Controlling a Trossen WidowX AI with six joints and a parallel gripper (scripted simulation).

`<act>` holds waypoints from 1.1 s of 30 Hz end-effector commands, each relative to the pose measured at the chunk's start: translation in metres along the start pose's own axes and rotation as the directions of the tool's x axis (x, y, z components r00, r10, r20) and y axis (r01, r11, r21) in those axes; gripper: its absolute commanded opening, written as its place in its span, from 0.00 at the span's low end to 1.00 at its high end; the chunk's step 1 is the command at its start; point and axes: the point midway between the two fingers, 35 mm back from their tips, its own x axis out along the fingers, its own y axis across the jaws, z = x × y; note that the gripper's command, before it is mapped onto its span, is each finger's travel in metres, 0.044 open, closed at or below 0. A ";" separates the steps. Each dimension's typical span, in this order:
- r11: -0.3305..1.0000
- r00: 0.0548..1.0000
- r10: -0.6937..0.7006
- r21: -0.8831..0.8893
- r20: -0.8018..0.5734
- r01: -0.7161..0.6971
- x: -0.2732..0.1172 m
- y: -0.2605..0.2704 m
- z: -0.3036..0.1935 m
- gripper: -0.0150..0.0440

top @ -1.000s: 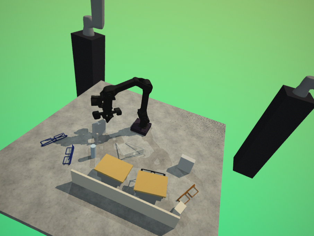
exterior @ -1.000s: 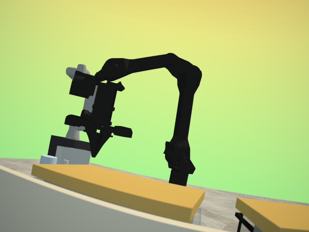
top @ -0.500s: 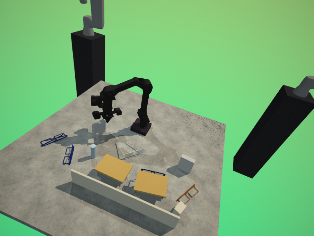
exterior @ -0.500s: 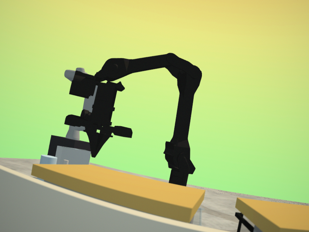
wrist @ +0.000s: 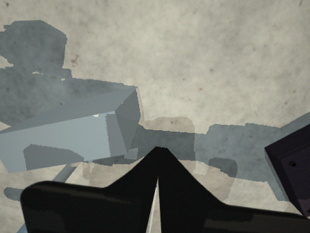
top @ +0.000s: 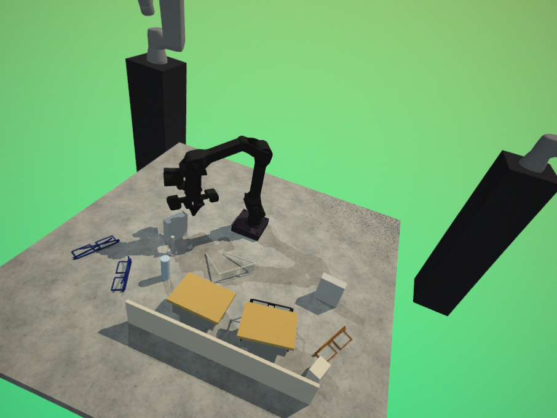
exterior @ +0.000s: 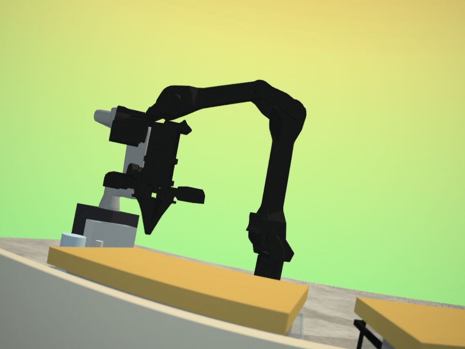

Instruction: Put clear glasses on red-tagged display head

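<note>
The clear glasses [top: 219, 273] lie on the table with their temples spread, behind the left yellow board. My gripper [top: 194, 212] [exterior: 148, 232] [wrist: 160, 153] is shut and empty. It points down high above the table, near the pale grey block [top: 175, 227] [exterior: 112, 233] [wrist: 65, 137], away from the clear glasses. The left yellow board [top: 201, 297] [exterior: 180, 277] and right yellow board [top: 268, 324] [exterior: 424, 323] stand raised and hide most of what is under them. I cannot make out either display head or the red tag. Black glasses [top: 272, 305] show at the right board's back edge.
A light blue cylinder [top: 165, 268] [exterior: 73, 240] and a thin post [top: 173, 243] stand left of the clear glasses. Blue glasses [top: 127, 274] lie farther left, with another blue pair beyond. Orange glasses [top: 330, 341] and another grey block [top: 329, 290] are right. A long low wall [top: 216, 348] runs in front.
</note>
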 end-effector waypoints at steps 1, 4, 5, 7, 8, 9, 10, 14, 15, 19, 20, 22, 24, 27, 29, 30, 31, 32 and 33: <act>1.000 1.000 0.016 0.000 0.004 -0.016 -0.029 -0.019 0.001 0.25; 1.000 1.000 0.016 0.000 0.004 -0.016 -0.047 -0.036 0.000 0.25; 1.000 1.000 0.016 0.000 0.004 -0.016 -0.047 -0.036 0.000 0.25; 1.000 1.000 0.017 0.005 0.004 -0.017 -0.041 -0.032 0.000 0.30; 1.000 1.000 0.017 0.005 0.004 -0.017 -0.041 -0.032 0.000 0.34; 1.000 1.000 0.017 0.005 0.004 -0.017 -0.041 -0.032 0.000 0.39; 1.000 1.000 0.017 0.005 0.004 -0.017 -0.041 -0.032 0.000 0.43; 1.000 1.000 0.017 0.005 0.004 -0.017 -0.041 -0.032 0.000 0.59; 1.000 1.000 0.017 0.005 0.004 -0.017 -0.041 -0.032 0.000 0.59; 1.000 1.000 0.017 0.005 0.004 -0.017 -0.041 -0.032 0.000 0.59; 1.000 1.000 0.017 0.005 0.004 -0.017 -0.041 -0.032 0.000 0.59; 1.000 1.000 0.017 0.005 0.004 -0.017 -0.041 -0.032 0.000 0.59; 1.000 1.000 0.017 0.005 0.004 -0.017 -0.041 -0.032 0.000 0.59; 1.000 1.000 0.017 -0.014 0.004 -0.017 -0.042 -0.031 0.000 0.55; 0.986 1.000 0.016 -0.167 0.004 -0.015 -0.044 -0.021 -0.005 0.46; 0.959 1.000 0.016 -0.281 0.004 -0.014 -0.046 -0.014 -0.010 0.42; 0.920 1.000 0.015 -0.393 0.004 -0.012 -0.047 -0.006 -0.014 0.37; 0.867 1.000 0.014 -0.498 0.004 -0.010 -0.049 0.001 -0.019 0.33; 0.802 1.000 0.013 -0.597 0.005 -0.008 -0.050 0.009 -0.025 0.28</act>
